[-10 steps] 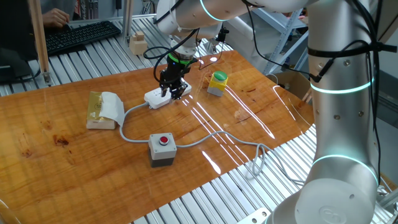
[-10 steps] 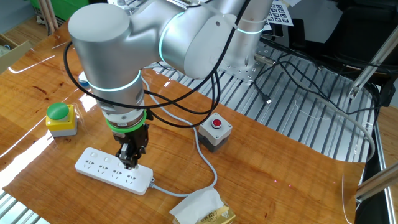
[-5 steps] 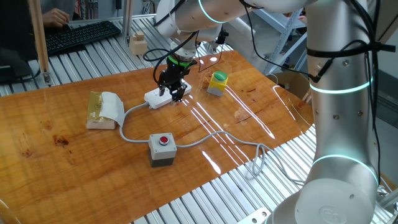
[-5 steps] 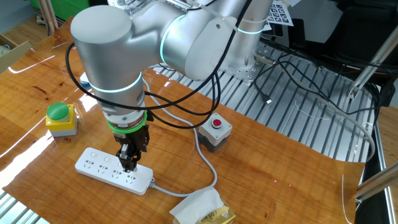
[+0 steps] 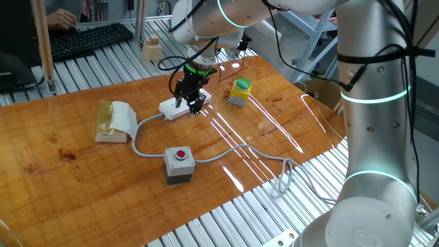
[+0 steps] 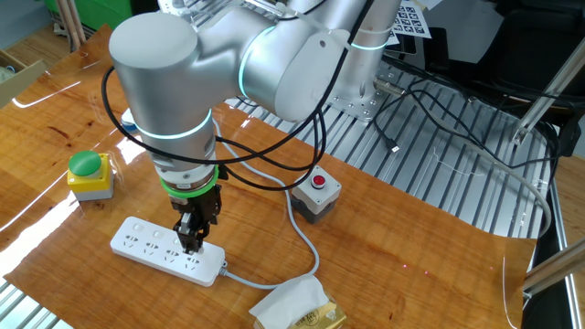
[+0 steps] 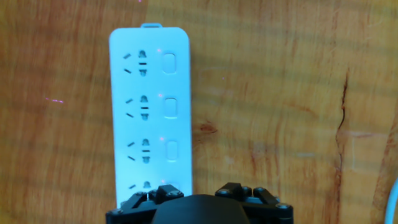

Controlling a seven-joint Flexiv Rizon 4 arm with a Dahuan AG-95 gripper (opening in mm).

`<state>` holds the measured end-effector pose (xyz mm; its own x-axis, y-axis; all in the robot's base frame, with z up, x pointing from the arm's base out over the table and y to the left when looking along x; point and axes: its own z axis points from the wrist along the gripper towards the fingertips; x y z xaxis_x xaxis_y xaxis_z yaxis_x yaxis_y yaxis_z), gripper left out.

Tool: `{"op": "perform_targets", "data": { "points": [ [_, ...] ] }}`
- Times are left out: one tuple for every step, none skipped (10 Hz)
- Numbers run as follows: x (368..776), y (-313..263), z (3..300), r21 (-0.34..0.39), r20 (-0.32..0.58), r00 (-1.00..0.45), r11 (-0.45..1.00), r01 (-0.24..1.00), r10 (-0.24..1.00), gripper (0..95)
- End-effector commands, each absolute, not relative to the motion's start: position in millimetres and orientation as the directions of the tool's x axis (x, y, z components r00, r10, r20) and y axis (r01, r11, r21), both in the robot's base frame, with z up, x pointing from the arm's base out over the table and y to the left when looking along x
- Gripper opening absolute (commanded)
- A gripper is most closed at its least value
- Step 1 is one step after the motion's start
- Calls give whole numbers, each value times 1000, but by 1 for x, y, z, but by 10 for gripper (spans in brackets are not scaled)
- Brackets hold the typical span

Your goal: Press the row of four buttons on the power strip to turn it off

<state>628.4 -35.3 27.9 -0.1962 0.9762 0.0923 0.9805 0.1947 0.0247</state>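
The power strip (image 7: 149, 112) is a long white bar lying on the wooden table, also seen in one fixed view (image 5: 175, 108) and the other fixed view (image 6: 146, 245). In the hand view its small buttons run in a line, one beside each socket; three show fully (image 7: 171, 107) and the nearest one is partly under my left finger (image 7: 152, 196). My gripper (image 7: 199, 198) points straight down over the strip's cable end (image 6: 190, 243), its two fingers standing apart, open, with nothing between them. Whether the finger touches the strip I cannot tell.
A grey box with a red round button (image 5: 180, 165) stands near the front, with its cable (image 5: 240, 147) curling to the right. A yellow button box with a green cap (image 5: 240, 91) stands right of the strip. A tissue packet (image 5: 115, 122) lies to the left.
The hand has not shifted along the strip. The strip and the other things have not moved.
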Motion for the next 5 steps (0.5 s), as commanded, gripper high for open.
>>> {"op": "perform_targets", "data": {
  "points": [
    [627,-35,28,21,90,-195,194,981,977,570],
    [626,-36,28,20,89,-196,195,981,977,570],
    [626,-36,28,20,88,-197,196,980,977,570],
    [625,-37,28,20,87,-198,197,980,976,570],
    [625,-37,27,19,85,-195,194,981,977,570]
  ]
}}
